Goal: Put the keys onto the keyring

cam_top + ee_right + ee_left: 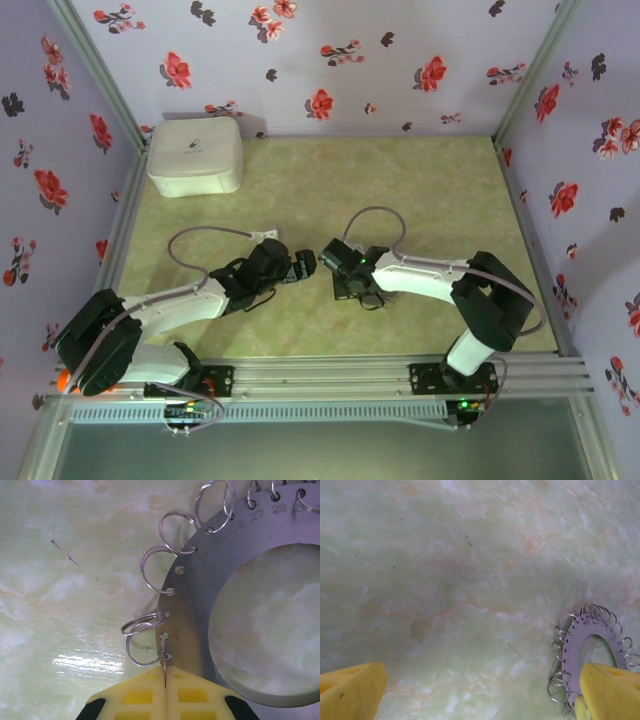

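Note:
The keyring (195, 595) is a flat grey metal ring with numbered holes along its rim and several small wire split rings hanging from them. My right gripper (165, 672) is shut on a split ring at its outer edge, yellow pads pressed together. In the left wrist view the keyring (572, 645) lies at the lower right, partly behind one pad. My left gripper (482, 690) is open, its yellow pads (350, 692) wide apart over bare table. A small pale yellow-green bit (580, 710) shows beside the right pad; I cannot tell whether it is the keys. From above, both grippers (318, 264) meet mid-table.
A white rounded box (195, 155) stands in the far left corner. Flowered walls close in the green marbled table (400, 180) on three sides. An aluminium rail (330, 375) with both arm bases runs along the near edge.

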Robot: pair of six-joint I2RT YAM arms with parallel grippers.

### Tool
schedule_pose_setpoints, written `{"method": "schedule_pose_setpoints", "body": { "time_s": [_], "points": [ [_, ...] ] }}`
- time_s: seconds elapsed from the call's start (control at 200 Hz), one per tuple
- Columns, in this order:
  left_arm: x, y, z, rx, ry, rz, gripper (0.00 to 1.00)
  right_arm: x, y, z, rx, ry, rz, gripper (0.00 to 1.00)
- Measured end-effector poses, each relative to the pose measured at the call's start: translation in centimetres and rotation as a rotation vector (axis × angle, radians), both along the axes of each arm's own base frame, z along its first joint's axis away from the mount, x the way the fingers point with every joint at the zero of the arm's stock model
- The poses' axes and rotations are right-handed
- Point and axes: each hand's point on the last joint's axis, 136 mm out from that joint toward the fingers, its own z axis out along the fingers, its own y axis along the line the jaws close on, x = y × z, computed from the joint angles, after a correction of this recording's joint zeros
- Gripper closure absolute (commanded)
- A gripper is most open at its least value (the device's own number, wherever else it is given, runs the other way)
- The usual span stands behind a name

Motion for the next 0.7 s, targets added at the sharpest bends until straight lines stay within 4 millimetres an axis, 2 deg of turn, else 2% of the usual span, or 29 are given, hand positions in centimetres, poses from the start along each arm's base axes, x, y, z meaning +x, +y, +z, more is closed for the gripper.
{"method": "schedule_pose_setpoints", "body": {
  "time_s": [0.075,0.17,0.295,0.635,0.7],
  "points": [
    [0.0,0.0,0.0,0.0,0.0,0.0,0.0,0.0,0.0,0.0,0.0,0.0,0.0,1.0],
    [0.02,0.02,0.0,0.001,-0.001,0.001,0.0,-0.02,-0.03,-0.03,-0.001,0.001,-0.001,0.86],
    [0.05,0.05,0.01,0.001,-0.001,0.003,0.0,-0.19,-0.17,-0.21,-0.006,0.006,0.006,0.77],
    [0.19,0.21,0.0,0.001,-0.001,0.008,0.0,-0.22,-0.16,-0.22,-0.006,0.008,0.008,0.75],
    [0.2,0.22,0.0,0.001,-0.001,0.009,0.0,-0.26,-0.14,-0.22,-0.005,0.01,0.008,0.71]
  ]
}}
